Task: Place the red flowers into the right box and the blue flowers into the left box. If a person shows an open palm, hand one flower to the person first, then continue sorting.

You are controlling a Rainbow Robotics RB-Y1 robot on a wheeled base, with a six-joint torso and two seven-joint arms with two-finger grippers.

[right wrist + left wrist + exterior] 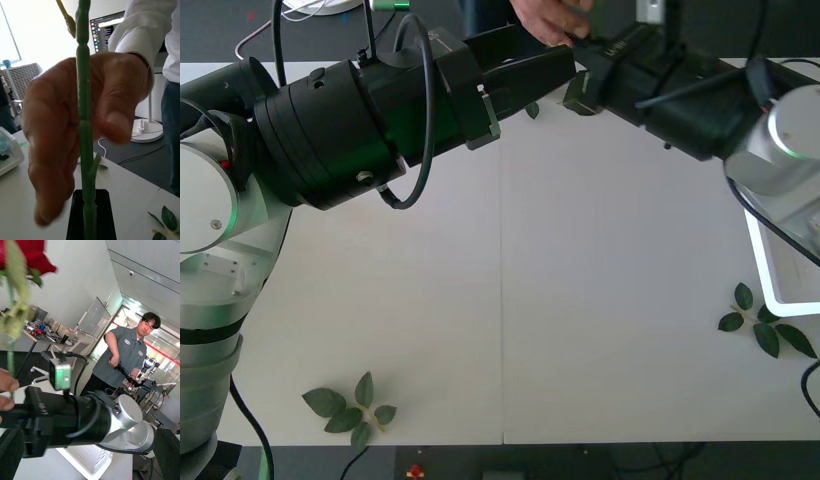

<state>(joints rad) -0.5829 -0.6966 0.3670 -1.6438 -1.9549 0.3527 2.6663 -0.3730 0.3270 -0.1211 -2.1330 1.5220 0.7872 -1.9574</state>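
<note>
From the front, my left gripper (565,62) reached toward the far edge of the surface (510,300), its fingers wide open. Just right of it, the right gripper (580,100) was clenched on a red flower: the wrist camera showed the green stem (84,123) rising from the fingers, the bloom (32,255) cut off at the frame's corner. The person's hand (75,142) was open behind that stem. Farther right, the right box (770,270) lay half hidden under my arm.
</note>
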